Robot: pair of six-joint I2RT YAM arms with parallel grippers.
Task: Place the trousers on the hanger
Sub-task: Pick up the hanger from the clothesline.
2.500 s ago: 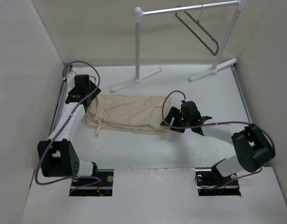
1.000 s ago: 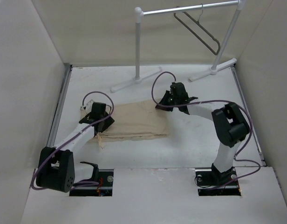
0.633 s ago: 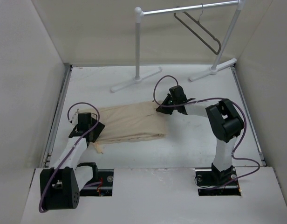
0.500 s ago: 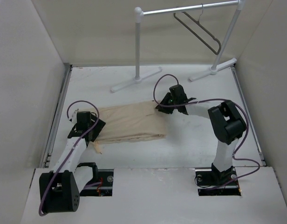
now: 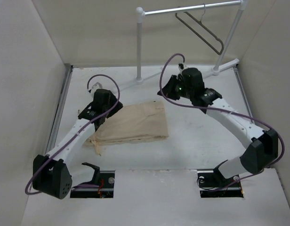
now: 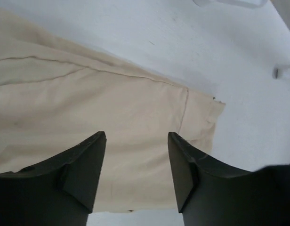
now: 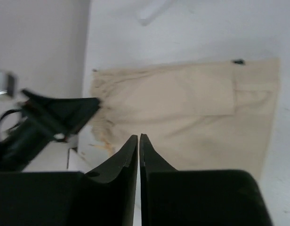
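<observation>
The left gripper [image 6: 137, 139] has left the left end of the trousers [image 5: 135, 122], where it was low near the table edge half a second ago. It is now raised over the middle of their far side, with the fingers apart and nothing between them. The right gripper [image 7: 138, 137] has released the far-right corner and has risen back toward the garment rail [image 5: 192, 8], its fingers almost together and empty. Compared with the first picture, the trousers now lie slanted, with their left end closer to the arm bases.
</observation>
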